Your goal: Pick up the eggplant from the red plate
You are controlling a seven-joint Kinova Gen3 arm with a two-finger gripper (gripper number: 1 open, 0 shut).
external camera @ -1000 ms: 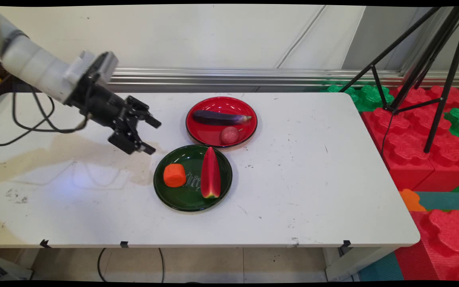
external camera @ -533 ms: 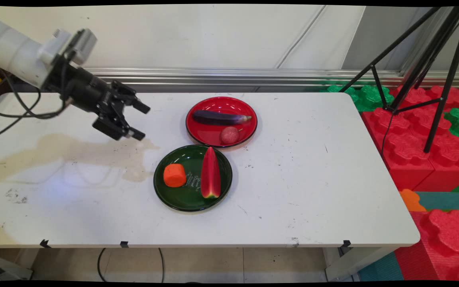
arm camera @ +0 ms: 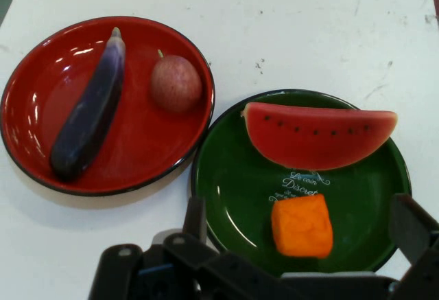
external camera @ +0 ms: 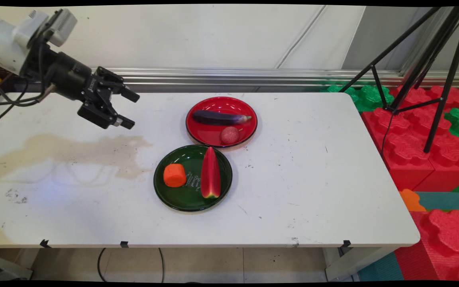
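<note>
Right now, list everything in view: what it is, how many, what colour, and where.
table: one, white, with the arm's brownish shadow on its left part.
red plate: one, far middle of the table, touching the green plate.
eggplant: one, purple, lying on the red plate.
round fruit: one, pinkish red, on the red plate beside the eggplant.
green plate: one, dark green, nearer the camera.
watermelon slice: one, red with green rind, on the green plate.
orange block: one, on the green plate, apart from the slice.
tripod: one, black, right of the table.
foam blocks: several, red and green, on the floor at right.
claw: one, black, open, empty, raised above the table's far left.
</note>
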